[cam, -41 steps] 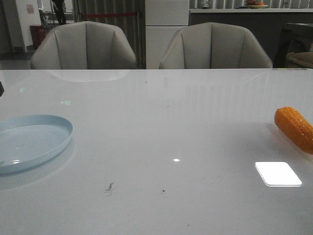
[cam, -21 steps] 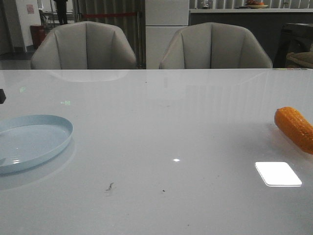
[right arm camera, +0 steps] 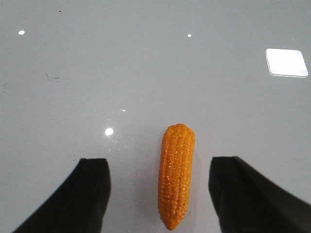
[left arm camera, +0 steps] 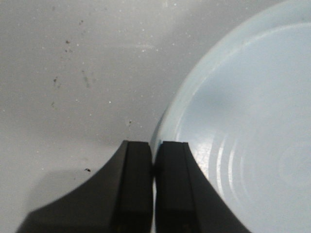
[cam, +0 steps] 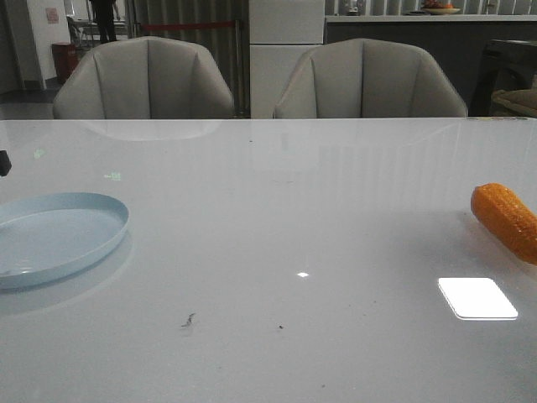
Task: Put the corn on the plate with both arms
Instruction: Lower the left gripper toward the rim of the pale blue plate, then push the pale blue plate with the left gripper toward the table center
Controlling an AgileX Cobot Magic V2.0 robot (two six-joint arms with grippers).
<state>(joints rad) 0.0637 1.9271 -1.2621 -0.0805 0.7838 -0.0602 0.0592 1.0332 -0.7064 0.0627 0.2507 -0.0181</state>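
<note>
The corn lies on the white table at the right edge of the front view, uncovered and ungripped. In the right wrist view it sits between the wide-open fingers of the right gripper. The plate rests at the far left; the left gripper pinches its rim, jaws closed.
</note>
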